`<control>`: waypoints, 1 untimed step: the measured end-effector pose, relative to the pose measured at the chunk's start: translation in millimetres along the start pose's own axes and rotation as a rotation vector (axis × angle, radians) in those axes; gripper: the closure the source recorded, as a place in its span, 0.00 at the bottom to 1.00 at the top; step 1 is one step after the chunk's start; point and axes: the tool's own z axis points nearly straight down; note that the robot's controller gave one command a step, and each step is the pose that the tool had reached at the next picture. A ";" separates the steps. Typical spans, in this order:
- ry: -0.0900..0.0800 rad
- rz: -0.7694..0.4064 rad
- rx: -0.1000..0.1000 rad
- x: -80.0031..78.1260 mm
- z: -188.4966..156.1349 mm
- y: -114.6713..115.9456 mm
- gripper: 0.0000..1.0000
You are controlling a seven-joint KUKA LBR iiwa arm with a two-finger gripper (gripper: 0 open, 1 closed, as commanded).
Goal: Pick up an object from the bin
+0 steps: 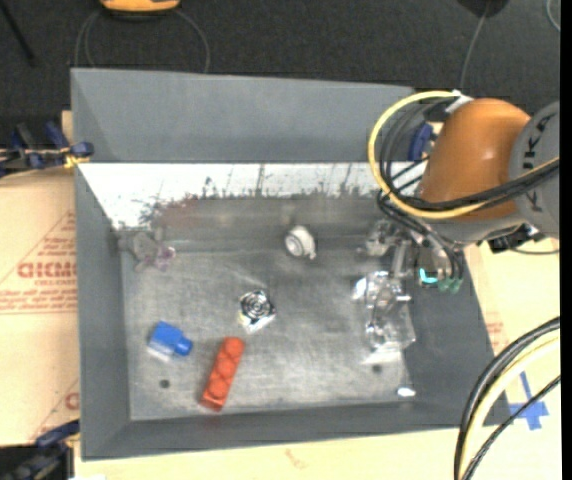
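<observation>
Robot hand [386, 313] low at right side of bin [106, 298]
One white ball [300, 241], one silver disc [256, 308], one blue block [170, 341] and one red bar [222, 373] lie apart to its left; hand's opening cannot be told.

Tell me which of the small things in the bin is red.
The long bumpy piece at lower left; the block beside it is blue, the others silvery or pale.

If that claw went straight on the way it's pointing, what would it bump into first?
Probably the clear plastic object at the bin's right side: it seems to lie right under the gripper, though depth is hard to judge.
</observation>
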 end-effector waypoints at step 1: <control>-0.002 -0.080 -0.003 1.6 48.2 63.5 0.00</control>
